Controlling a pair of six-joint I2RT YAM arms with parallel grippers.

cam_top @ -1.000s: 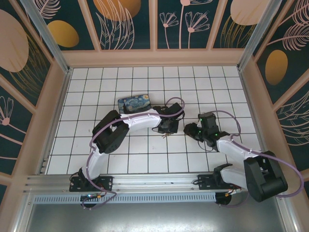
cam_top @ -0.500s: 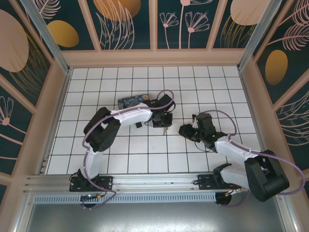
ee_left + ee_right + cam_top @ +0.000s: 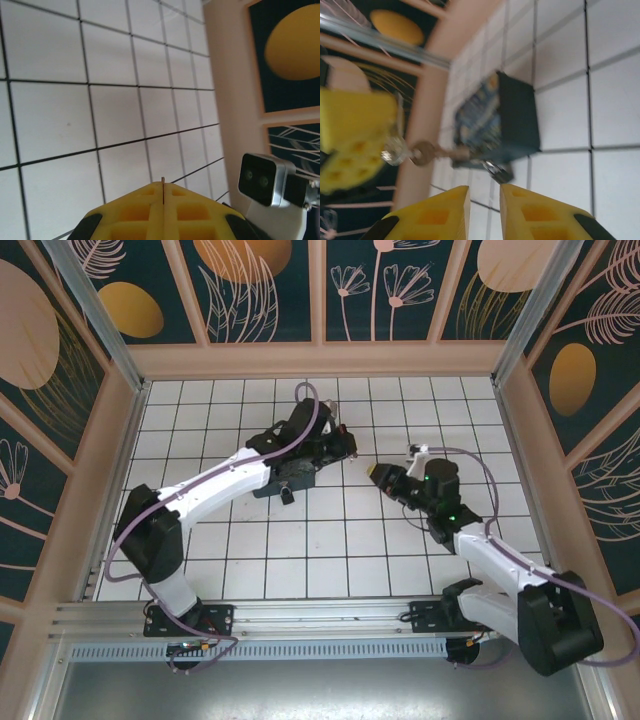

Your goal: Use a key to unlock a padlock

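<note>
My left gripper [image 3: 340, 443] is raised over the far middle of the tiled floor, shut on the key. A thin metal edge pokes out between its closed yellow fingers [image 3: 163, 187]. In the right wrist view the left gripper [image 3: 390, 135] holds a silvery ring, and the brassy key [image 3: 427, 152] juts out from it sideways. The padlock [image 3: 287, 496] lies on the floor beside the left forearm, apart from both grippers; it shows blurred as a small dark and silver padlock [image 3: 497, 172]. My right gripper [image 3: 382, 473] faces the left one, jaws [image 3: 485, 200] narrowly open, nothing between them.
A blue swirl-painted box [image 3: 495, 120] lies on the floor behind the key and padlock. The right wrist's camera housing [image 3: 262, 180] shows close to the left gripper. The pink side wall [image 3: 235, 85] borders the white tiles.
The left arm stretched out and swung its gripper toward the far wall, carrying the key. The right gripper moved up and farther out to face it, and its jaws narrowed slightly.
</note>
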